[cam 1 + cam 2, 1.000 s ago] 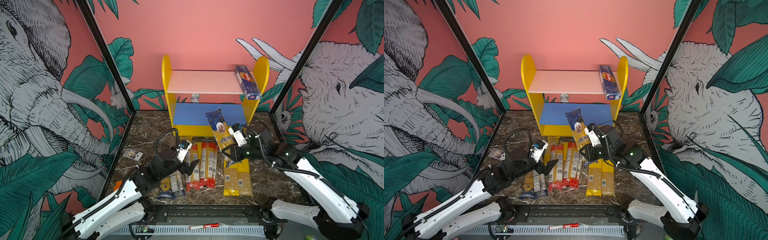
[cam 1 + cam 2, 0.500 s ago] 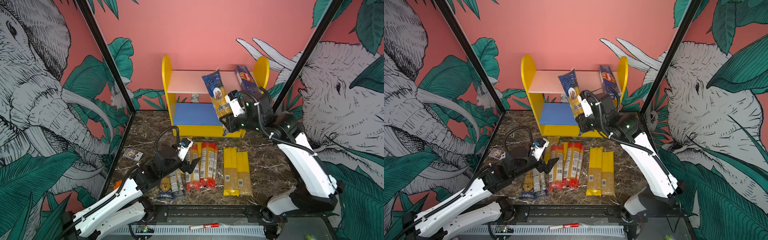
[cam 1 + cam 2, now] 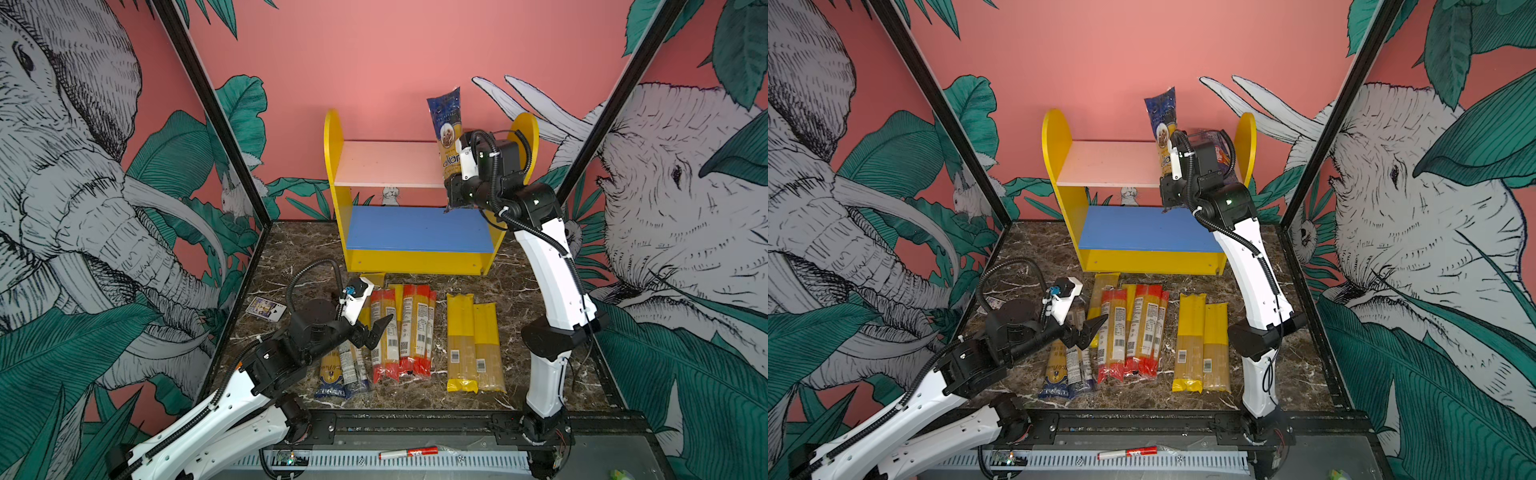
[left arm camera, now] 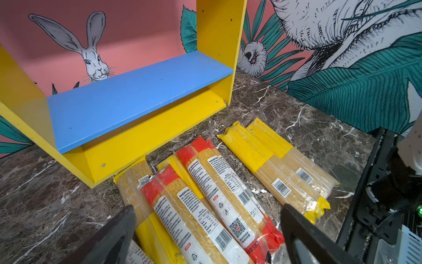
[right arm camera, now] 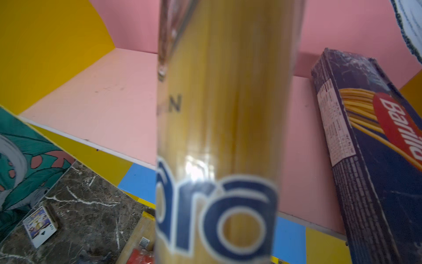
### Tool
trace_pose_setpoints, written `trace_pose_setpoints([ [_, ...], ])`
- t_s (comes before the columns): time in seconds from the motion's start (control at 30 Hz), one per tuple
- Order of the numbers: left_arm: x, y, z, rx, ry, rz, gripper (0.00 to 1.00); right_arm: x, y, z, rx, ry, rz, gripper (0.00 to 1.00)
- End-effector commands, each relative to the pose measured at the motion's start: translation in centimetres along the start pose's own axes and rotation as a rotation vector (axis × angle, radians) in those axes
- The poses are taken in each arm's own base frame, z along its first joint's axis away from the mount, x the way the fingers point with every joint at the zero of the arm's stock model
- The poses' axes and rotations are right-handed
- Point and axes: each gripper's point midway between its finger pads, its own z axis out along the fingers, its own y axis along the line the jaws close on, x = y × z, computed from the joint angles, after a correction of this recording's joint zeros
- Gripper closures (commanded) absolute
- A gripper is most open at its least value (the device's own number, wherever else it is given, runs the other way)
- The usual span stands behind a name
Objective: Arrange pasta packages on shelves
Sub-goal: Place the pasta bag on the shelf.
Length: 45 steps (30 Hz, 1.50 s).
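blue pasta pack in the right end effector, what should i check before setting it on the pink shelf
1. Grip: right end effector shut on the blue pasta pack near its lower end: ok.
2. Bare room on the pink upper board: ok.
3. Gap to the Barilla box: ok, apart in the right wrist view.
4. Pack lying level: not ok, it stands nearly upright.
5. Left end effector out of the way: ok, open, high over the floor packs.

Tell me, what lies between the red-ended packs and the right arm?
Two half-yellow packs lying side by side; both top views show them.
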Motion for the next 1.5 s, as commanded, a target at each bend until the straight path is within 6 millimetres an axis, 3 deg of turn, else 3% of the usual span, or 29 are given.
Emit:
trace_pose_setpoints([
  [0.0, 1.6, 0.6, -0.5, -0.030, 0.035, -0.012, 0.01, -8.8, -0.7, -4.4, -0.022, -0.338, 0.037, 1.00],
  [0.13, 1.6, 1.5, -1.3, -0.083, 0.012, -0.035, 0.01, -8.3, -1.5, -4.0, 0.015, -0.327, 0.030, 1.00],
  [0.5, 1.5, 1.5, -1.1, -0.080, 0.024, -0.040, 0.01, -7.2, -3.2, -1.0, 0.054, -0.285, 0.049, 0.96],
  [0.53, 1.4, 1.5, -1.0, -0.081, 0.022, -0.042, 0.01, -7.2, -3.4, -0.9, 0.058, -0.286, 0.051, 0.92],
  [0.73, 1.4, 1.1, -0.3, -0.066, 0.029, -0.045, 0.01, -7.2, -4.3, -0.7, 0.083, -0.284, 0.051, 0.42],
  [0.83, 1.4, 1.0, 0.0, -0.063, 0.033, -0.043, 0.00, -6.3, -4.0, 0.1, 0.071, -0.250, 0.032, 0.22],
  [0.97, 1.1, 0.9, 0.4, -0.057, 0.035, -0.042, 0.01, -5.6, -4.2, 0.4, 0.081, -0.227, 0.029, 0.17],
  [1.3, 1.4, 1.0, 0.9, -0.065, 0.038, -0.044, 0.01, -5.5, -3.6, -1.3, 0.038, -0.259, 0.025, 0.14],
  [1.47, 1.8, 2.0, 0.9, -0.124, 0.054, -0.059, 0.01, -5.8, -2.6, -3.3, -0.023, -0.267, 0.010, 0.01],
])
